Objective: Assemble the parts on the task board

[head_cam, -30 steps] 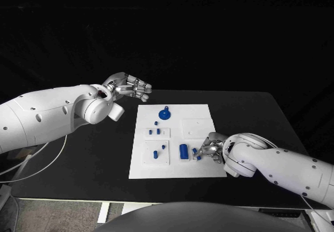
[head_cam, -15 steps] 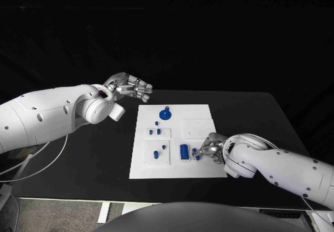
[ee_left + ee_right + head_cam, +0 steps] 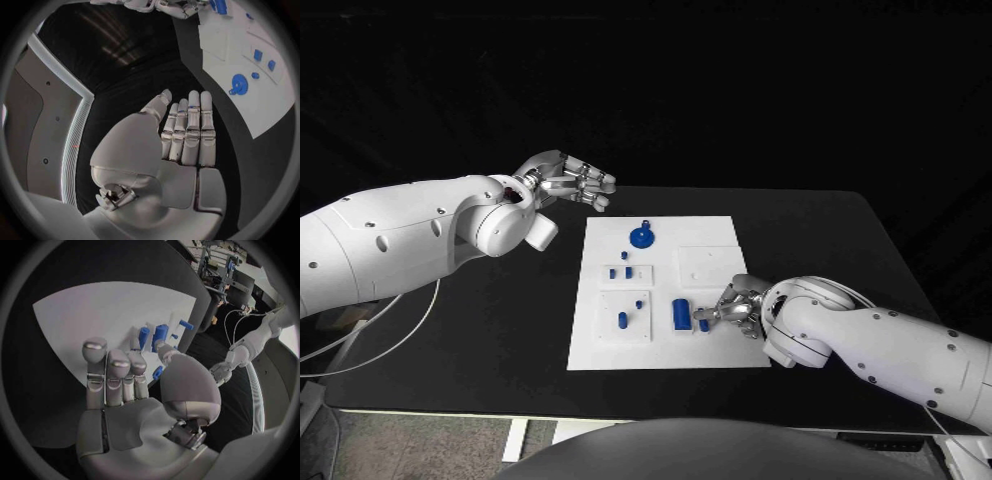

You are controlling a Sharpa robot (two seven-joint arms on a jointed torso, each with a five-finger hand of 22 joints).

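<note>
Black counter (image 3: 848, 240) carries the task board (image 3: 704, 262) at its middle. Several blue parts (image 3: 681, 312) stand on it, others seem left to place. Right hand (image 3: 737, 306) hovers by a small part (image 3: 704, 324) near the board's near right corner; left hand (image 3: 568, 180) hovers wide, holding nothing.

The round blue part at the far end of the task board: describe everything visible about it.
The round blue part is a flat, saturated blue disc with a short stem or tab sticking out of one side, angled away from the robot; it looks like plastic. It lies on the white task board near its far edge, slightly toward the robot's left. Nothing touches it: the left hand hovers off the board's far left corner, holding nothing, and the right hand is at the board's near end.
</note>
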